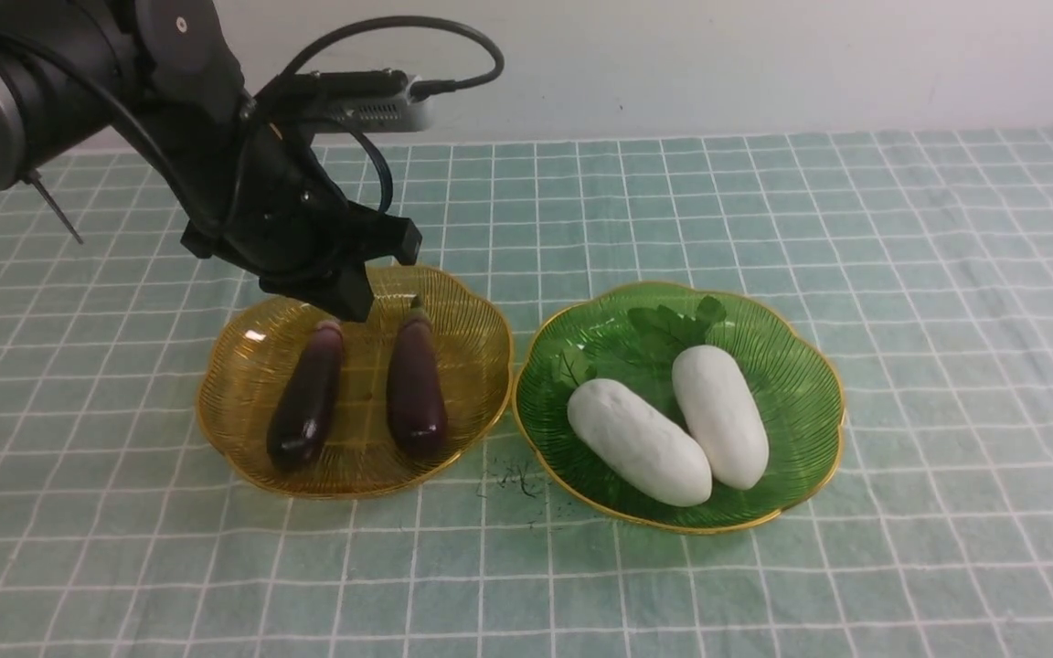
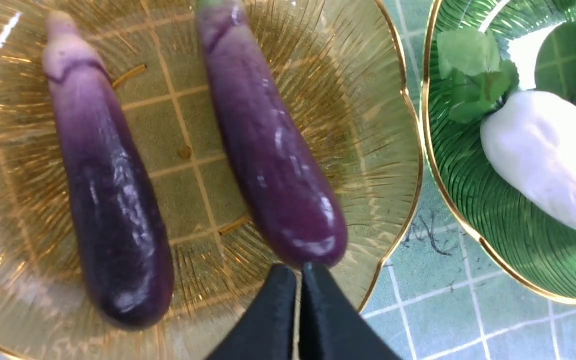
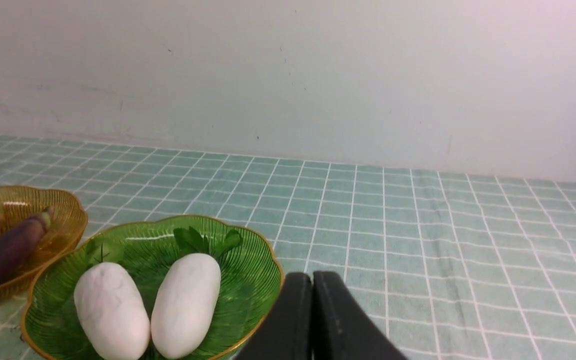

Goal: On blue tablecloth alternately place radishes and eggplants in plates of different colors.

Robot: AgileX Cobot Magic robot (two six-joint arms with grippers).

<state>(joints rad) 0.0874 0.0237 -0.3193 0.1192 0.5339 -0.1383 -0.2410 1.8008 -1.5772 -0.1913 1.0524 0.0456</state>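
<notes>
Eggplants: we see both in the amber plate. The left eggplant and the right eggplant lie side by side with a strip of bare plate between them, stem caps toward the far rim, fat ends toward the camera.
Radishes: both lie in the green plate. The left radish and the right radish touch along their sides, and their leaves spread toward the far rim.
Plates: we find them just beside each other on the cloth, amber on the left, green on the right. The rims are close; we cannot tell whether they touch.
Left gripper: jaws pressed together on nothing. It hangs over the far part of the amber plate, and in the front view its tip sits between the two stem caps.
Right gripper: we see it only from its own wrist camera, jaws pressed together and empty, over bare cloth beside the green plate.
In the way: the left arm covers part of the amber plate's far rim and the cloth behind it.
Around: dark marks sit on the cloth in the gap between the plates, toward the near side. A pale wall stands behind the cloth.
</notes>
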